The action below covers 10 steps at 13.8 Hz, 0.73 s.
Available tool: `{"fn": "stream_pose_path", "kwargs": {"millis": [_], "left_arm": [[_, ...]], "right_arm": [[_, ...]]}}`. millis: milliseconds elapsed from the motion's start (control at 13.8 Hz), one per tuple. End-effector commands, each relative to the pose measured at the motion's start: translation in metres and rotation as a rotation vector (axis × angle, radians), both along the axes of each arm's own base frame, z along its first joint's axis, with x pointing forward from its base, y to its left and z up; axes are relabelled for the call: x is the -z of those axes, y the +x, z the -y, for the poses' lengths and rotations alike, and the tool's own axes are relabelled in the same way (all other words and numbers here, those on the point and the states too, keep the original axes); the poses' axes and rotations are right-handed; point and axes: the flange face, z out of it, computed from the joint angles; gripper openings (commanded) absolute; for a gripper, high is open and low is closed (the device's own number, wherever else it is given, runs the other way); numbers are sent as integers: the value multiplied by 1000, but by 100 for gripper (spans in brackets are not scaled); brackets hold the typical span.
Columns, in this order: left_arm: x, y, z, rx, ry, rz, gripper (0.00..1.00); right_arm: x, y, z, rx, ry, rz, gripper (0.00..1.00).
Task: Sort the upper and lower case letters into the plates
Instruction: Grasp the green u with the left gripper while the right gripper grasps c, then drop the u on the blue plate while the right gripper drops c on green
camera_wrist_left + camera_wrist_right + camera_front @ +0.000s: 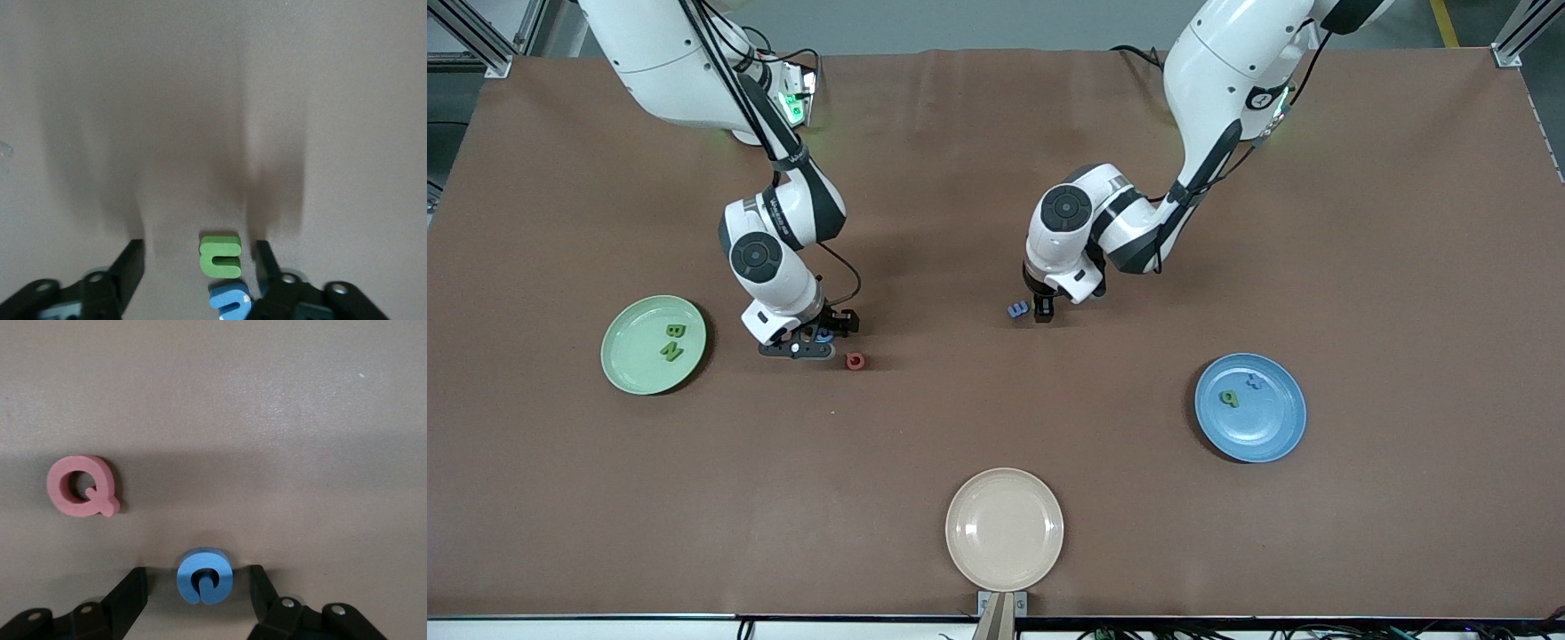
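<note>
Low over the brown surface [996, 418], the right gripper [198, 587] spreads wide around a blue letter [204, 576] beside a red Q [83, 485], near the mint plate [633, 366]. Mid-table, the left gripper [200, 267] gapes around a green letter [220, 255]; the blue plate [1272, 436] sits toward its end.

light: even, bright overhead | shadows: soft, short, at 3 o'clock of the green plate [653, 345], at 9 o'clock of the blue plate [1250, 407] | left wrist view: dim, broad dark streaks on the table [333, 100], mild blur | right wrist view: brighter, sharp | glare: slight on arm casings
</note>
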Motion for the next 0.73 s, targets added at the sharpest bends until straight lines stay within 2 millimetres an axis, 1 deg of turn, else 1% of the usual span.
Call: {"fn": "stream_pose_path", "kwargs": {"millis": [0,73,145,218,290,363,508,653], "left_arm": [[7,0,4,22,1,4,55],[13,1,2,17,4,-3,45],[13,8,1,12,3,-4,36],[10,12,2,21,3,-1,26],[6,19,2,26,10,-1,11],[-2,27,0,63,39,-13,0],[-23,43,-4,125,98,-44,0],[-53,79,-34,163,111,-37,0]], "right_arm": [[6,4,14,29,-3,2,57],[5,7,18,33,-4,6,56],[5,8,20,33,-5,6,55],[5,8,21,36,-4,8,54],[5,9,21,35,-2,15,51],[6,9,21,34,-1,16,50],[10,9,21,36,-1,16,49],[13,7,19,30,-1,15,45]]}}
